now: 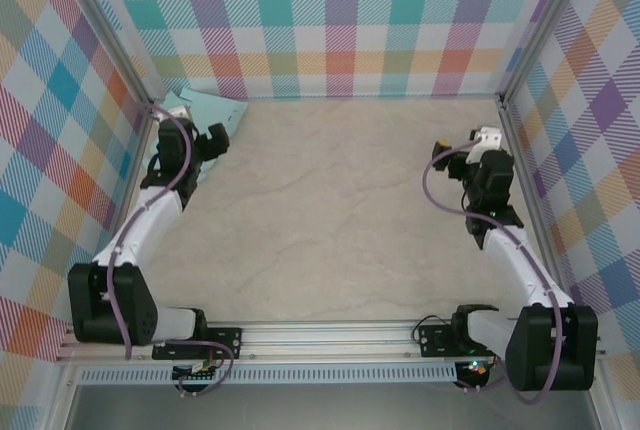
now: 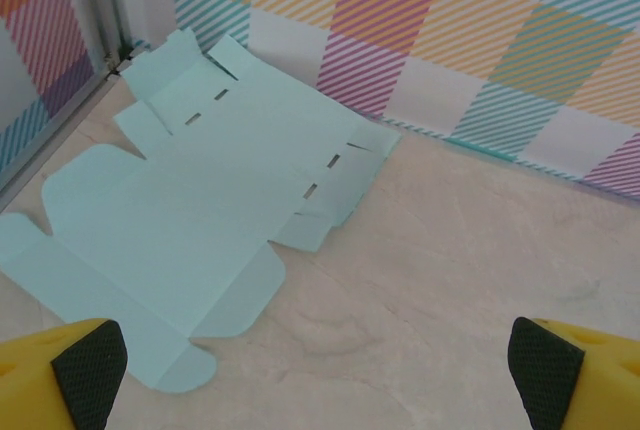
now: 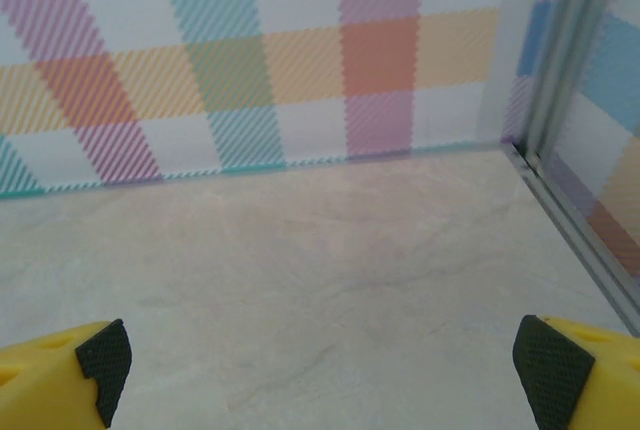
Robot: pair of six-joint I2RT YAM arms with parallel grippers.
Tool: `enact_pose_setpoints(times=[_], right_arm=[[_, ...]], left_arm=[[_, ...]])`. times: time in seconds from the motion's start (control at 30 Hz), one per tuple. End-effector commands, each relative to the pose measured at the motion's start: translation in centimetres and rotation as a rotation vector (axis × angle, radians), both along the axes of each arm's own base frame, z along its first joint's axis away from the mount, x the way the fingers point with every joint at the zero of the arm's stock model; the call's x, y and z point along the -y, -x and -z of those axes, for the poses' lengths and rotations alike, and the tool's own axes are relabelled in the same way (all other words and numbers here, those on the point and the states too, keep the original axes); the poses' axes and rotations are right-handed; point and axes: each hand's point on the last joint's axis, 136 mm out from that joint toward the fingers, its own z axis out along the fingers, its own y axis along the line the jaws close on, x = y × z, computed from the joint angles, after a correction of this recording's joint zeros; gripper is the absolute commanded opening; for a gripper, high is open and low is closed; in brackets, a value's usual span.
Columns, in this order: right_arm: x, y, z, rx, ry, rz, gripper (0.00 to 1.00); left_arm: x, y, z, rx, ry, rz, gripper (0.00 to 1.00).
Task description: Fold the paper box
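The paper box (image 2: 200,200) is a flat pale aqua die-cut sheet with notched flaps, lying unfolded in the far left corner of the table (image 1: 205,108). My left gripper (image 2: 320,375) hovers open just short of the sheet's near edge, with nothing between its yellow fingers (image 2: 70,370). In the top view the left gripper (image 1: 207,143) partly covers the sheet. My right gripper (image 3: 320,370) stands open over bare table near the right wall, far from the sheet, also seen from above (image 1: 480,165).
Plaid walls (image 1: 340,20) enclose the table on three sides, with metal corner posts (image 3: 560,80) at the back. The beige marbled table surface (image 1: 330,210) stretches between the two arms.
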Motion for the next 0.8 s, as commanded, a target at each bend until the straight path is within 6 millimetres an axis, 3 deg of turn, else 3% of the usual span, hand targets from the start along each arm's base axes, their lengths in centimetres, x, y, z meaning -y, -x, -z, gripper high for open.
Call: enact_pose_setpoints(times=[0.0,0.1,0.37,0.6,0.77], right_arm=[[4.1,0.6,2.1,-0.237,-0.165,0.328,1.00],[5.2,2.3,4.1,-0.427,-0.266,0.512,1.00],[2.6,2.2,4.3,-0.404,-0.292,0.326,1.00],[0.8,3.2,6.7,-0.479,-0.346,0.260,1.00],[-0.1,3.6,6.8,-0.493,-0.365,0.224,1.00]], left_arm=[[1.2,0.0,4.1,-0.231,0.001,0.081,1.00],[2.7,-2.6,4.3,-0.273,-0.014,0.189,1.00],[4.1,-8.4,6.9,-0.350,-0.020,0.271,1.00],[3.9,-13.7,10.8,-0.468,-0.086,0.303,1.00],[3.3,-16.5,13.1,-0.491,-0.129,0.264,0.87]])
